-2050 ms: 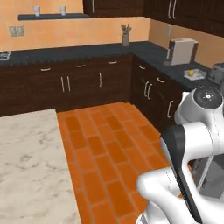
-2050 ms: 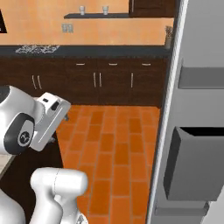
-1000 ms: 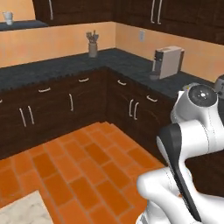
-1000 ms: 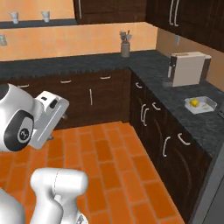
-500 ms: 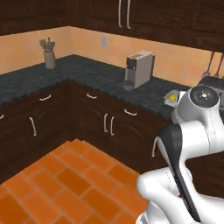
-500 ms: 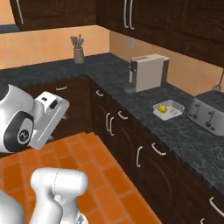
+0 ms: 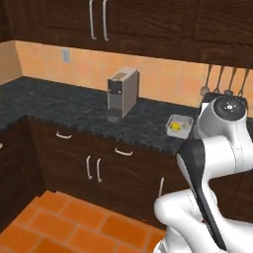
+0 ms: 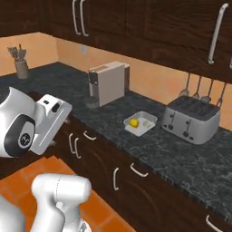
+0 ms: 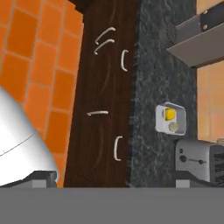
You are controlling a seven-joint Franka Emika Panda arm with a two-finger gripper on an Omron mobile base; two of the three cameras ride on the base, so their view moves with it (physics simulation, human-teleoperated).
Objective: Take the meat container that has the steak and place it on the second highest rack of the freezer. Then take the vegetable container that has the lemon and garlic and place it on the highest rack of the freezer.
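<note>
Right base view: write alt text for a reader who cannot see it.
A white tray holding the lemon and the garlic sits on a dark speckled counter, between a beige coffee machine and a silver toaster. The robot's white arm fills the lower left, over orange floor tiles.

Dark wood cabinets (image 8: 149,27) hung above an orange wall (image 7: 163,79), with matching base cabinets (image 7: 99,163) under a speckled black counter (image 8: 181,154). A coffee machine (image 8: 107,83) and a toaster (image 8: 192,118) stood on it (utensils (image 8: 199,93) hanging behind the toaster). Ahead of the fingers (image 9: 43,178), orange floor tiles (image 9: 39,65) lay left of the cabinet fronts.
</note>
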